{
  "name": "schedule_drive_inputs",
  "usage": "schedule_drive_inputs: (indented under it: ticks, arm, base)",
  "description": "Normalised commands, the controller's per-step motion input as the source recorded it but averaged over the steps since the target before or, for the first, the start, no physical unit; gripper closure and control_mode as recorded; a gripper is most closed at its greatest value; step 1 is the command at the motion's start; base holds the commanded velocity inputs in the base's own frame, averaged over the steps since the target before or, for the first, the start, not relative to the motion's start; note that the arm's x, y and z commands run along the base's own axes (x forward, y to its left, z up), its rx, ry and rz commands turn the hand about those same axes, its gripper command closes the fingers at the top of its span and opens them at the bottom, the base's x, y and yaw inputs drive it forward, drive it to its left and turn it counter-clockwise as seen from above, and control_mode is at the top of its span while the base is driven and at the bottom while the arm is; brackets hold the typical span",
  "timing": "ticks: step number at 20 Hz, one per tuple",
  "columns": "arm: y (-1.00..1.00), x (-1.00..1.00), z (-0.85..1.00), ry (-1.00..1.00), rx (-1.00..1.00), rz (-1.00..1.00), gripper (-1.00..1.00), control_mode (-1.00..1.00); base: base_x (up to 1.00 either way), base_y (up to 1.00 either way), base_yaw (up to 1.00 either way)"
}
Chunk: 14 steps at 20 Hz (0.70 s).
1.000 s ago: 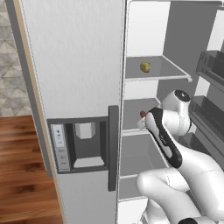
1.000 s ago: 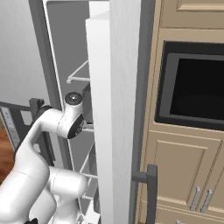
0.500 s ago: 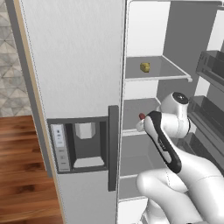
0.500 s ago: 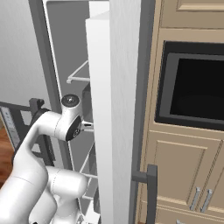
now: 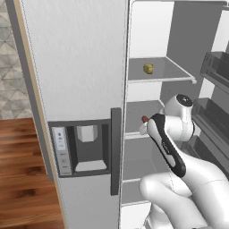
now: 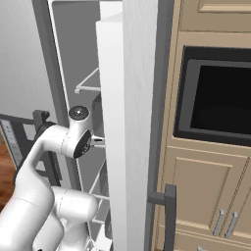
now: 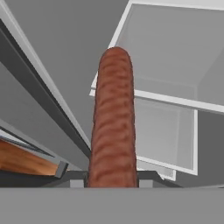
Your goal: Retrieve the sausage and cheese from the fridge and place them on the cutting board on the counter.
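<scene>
Over the past second the arm has drawn slightly back and down from the open fridge, its elbow sitting lower against the shelves in the left base view, while the sausage stays clamped in the fingers. In the hand view the dark red rod rises from between the two dark tips at 6 o'clock and points toward 12, with white shelves of the fridge behind it. In the left base view its red end peeks out at the arm's wrist, level with the middle shelf. The cheese sits alone on the upper shelf, toward 12 o'clock from the sausage and well apart from it. The left door carries a recessed water dispenser with a panel of small buttons; no writing is legible. In the right base view a dark wall oven sits in beige cabinets at 3 o'clock.
</scene>
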Motion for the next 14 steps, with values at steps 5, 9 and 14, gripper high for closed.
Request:
schedule_drive_inputs:
  ticks: [5, 9, 14]
  arm:
    - [0.0, 0.0, 0.0, 0.0, 0.0, 0.0, 1.0, 1.0]
    - [0.0, 0.0, 0.0, 0.0, 0.0, 0.0, 1.0, 1.0]
    - [0.0, 0.0, 0.0, 0.0, 0.0, 0.0, 1.0, 1.0]
  base:
    - [0.0, 0.0, 0.0]
    - [-0.47, 0.0, 0.0]
    - [-0.83, 0.13, 0.0]
